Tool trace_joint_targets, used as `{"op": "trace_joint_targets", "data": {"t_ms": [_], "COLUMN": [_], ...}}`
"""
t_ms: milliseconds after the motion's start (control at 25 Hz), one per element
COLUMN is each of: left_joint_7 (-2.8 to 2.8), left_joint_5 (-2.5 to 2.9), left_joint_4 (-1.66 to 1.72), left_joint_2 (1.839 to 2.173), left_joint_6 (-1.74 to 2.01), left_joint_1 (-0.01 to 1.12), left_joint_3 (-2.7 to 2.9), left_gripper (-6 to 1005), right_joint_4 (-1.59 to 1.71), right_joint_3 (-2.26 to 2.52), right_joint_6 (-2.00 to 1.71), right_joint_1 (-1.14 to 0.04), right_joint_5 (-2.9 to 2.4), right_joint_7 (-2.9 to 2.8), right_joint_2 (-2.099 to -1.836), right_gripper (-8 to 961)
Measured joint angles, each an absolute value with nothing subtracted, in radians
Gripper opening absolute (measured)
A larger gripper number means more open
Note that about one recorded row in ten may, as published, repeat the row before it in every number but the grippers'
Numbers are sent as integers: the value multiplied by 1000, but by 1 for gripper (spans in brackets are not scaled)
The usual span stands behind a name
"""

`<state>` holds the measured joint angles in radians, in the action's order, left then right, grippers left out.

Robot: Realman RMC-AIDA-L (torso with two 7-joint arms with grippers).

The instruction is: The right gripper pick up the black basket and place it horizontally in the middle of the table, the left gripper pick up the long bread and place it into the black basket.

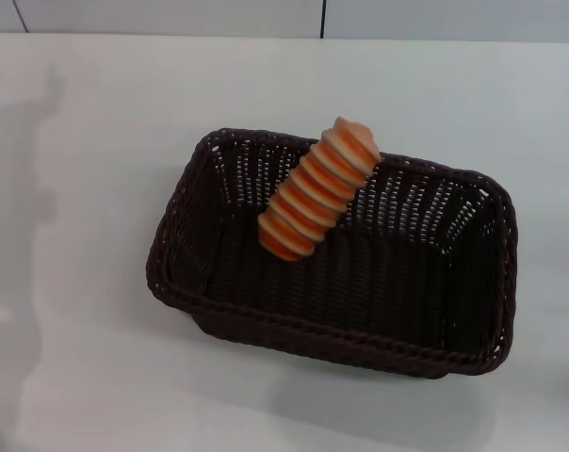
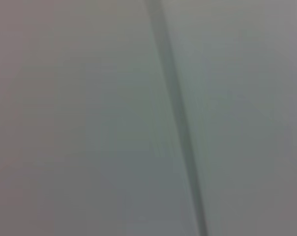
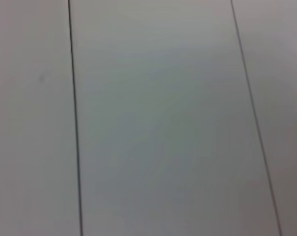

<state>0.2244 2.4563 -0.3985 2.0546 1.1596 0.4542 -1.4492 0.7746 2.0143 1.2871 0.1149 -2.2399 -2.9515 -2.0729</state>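
Neither gripper shows anywhere, so whether their fingers are spread or clenched can't be told from here. Both wrist views give only pale, flat panels: the left one crossed by a single blurred dark seam (image 2: 175, 118), the right one by two thin dark seams (image 3: 74, 123), with nothing of the arms' own fingers in either.

From the head view, the bread (image 1: 319, 188) is in the basket (image 1: 219, 306), with nothing holding it. It stands tilted: its lower end is down on the basket's floor near the back left corner, and its upper end leans against the far rim and pokes a little above it. The orange and pale tan bands run crosswise along the loaf.

The basket sits flat on the table (image 1: 87, 188), mouth up, roughly in the middle of the view and a bit towards the right. Its long side runs across the table, turned slightly so the right end lies nearer than the left. Apart from the loaf, the dark woven floor lies bare. Faint grey shadows fall on the tabletop at the far left. Beyond the table's far edge runs a light wall (image 1: 171, 14) with a dark vertical seam.
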Motion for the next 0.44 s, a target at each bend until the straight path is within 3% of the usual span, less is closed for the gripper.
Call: {"op": "trace_joint_targets", "data": {"t_ms": [440], "left_joint_7": [54], "left_joint_5": [2464], "left_joint_4": [-309], "left_joint_2": [2062], "left_joint_6": [1156], "left_joint_1": [421], "left_joint_3": [-1506], "left_gripper": [844], "right_joint_4": [757], "right_joint_3": [1988], "right_joint_6": [1318], "right_joint_1": [108], "right_joint_5": [-2069], "right_joint_7": [-2934], "right_joint_2": [-2075], "right_gripper": [823]}}
